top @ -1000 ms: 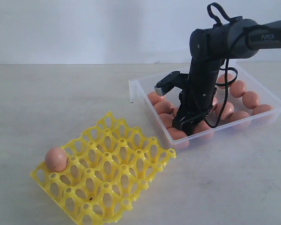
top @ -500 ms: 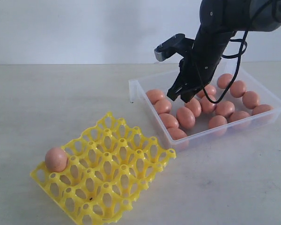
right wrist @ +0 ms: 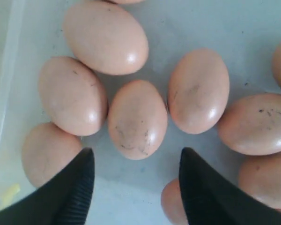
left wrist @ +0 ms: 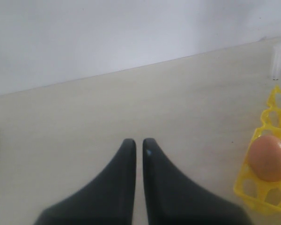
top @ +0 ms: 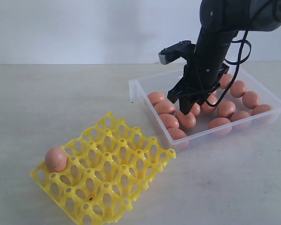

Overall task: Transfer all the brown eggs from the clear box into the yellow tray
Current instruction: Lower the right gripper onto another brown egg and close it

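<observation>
Now, right gripper: is hanging tip-down over the clear box, its jaws standing well apart and clamping on nothing.
Right fingers: are framing a patch of box floor, with one brown egg lying just beyond the gap between them; whether either finger is touching an egg, I cannot tell.
Right arm: is reaching down from about 1 o'clock in the exterior view, black and bending sharply over the box.
Clear box: is sitting at about 2 o'clock on the table, one corner pointing toward the tray.
Brown eggs: are lying loose on their sides inside the box, crowding together, several of them touching; the gripper is hovering over those toward the box's 9 o'clock end.
Yellow tray: is resting at about 7 o'clock on the table, its right corner right up against the box.
Egg in tray: is sitting in the cup at the tray's 9 o'clock corner.
Left gripper: is hovering over the table, its jaws drawn together with only a sliver showing between the tips, holding nothing; the tray corner with its egg is showing off to one side.
</observation>
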Robot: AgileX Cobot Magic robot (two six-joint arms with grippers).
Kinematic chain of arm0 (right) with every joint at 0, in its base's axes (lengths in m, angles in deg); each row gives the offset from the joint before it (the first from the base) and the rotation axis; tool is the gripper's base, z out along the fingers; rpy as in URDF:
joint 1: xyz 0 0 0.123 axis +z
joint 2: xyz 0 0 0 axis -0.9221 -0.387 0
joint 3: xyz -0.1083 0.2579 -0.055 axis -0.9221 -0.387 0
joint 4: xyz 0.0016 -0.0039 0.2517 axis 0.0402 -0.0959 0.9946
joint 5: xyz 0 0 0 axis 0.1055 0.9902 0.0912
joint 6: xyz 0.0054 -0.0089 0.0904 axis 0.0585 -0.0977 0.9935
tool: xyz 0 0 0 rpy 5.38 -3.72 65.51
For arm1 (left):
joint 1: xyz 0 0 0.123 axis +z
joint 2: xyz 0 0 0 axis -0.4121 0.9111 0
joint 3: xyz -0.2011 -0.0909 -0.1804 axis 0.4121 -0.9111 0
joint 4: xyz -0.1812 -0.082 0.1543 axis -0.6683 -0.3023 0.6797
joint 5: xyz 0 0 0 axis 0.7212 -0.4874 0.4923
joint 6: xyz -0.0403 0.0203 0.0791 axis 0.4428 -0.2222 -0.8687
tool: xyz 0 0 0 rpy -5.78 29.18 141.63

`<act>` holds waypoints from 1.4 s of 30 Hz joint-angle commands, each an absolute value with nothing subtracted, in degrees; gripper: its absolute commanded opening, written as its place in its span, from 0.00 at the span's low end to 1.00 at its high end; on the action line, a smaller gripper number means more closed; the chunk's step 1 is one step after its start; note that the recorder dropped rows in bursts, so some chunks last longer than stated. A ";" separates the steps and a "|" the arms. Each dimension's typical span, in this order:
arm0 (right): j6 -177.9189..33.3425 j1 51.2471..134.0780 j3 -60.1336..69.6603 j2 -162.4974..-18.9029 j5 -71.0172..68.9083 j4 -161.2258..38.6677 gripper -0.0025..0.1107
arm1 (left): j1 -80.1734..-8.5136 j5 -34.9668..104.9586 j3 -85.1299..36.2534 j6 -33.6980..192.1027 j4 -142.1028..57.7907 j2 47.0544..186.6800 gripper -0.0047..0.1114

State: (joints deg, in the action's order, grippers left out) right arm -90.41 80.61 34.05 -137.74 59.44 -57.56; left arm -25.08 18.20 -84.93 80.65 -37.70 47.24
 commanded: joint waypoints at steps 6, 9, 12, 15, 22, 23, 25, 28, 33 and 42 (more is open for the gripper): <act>-90.52 80.33 34.30 -138.03 54.91 -57.29 0.45 | -25.52 18.23 -85.13 80.83 -37.82 47.05 0.08; -90.52 80.33 34.30 -139.48 54.64 -57.29 0.45 | -25.52 18.23 -85.13 80.83 -37.82 47.05 0.08; -90.52 80.33 34.30 -140.77 54.64 -57.29 0.45 | -25.52 18.23 -85.13 80.83 -37.82 47.05 0.08; -90.52 80.33 34.30 -141.82 54.54 -57.29 0.45 | -25.52 18.23 -85.13 80.83 -37.82 47.05 0.08; -90.52 80.33 34.30 -144.13 52.60 -57.40 0.45 | -25.52 18.23 -85.13 80.83 -37.82 47.05 0.08; -90.52 80.33 34.30 -144.29 52.20 -57.40 0.45 | -25.52 18.23 -85.13 80.83 -37.82 47.05 0.08; -90.52 80.33 34.30 -145.02 52.20 -57.40 0.45 | -25.52 18.23 -85.13 80.83 -37.82 47.05 0.08; -90.52 80.33 34.30 -145.77 52.20 -57.40 0.45 | -25.52 18.23 -85.13 80.83 -37.82 47.05 0.08; -90.52 80.33 34.30 -145.77 51.98 -57.40 0.30 | -25.52 18.23 -85.13 80.83 -37.82 47.05 0.08; -90.34 80.33 34.30 -145.64 53.06 -59.06 0.02 | -25.52 18.23 -85.13 80.83 -37.82 47.05 0.08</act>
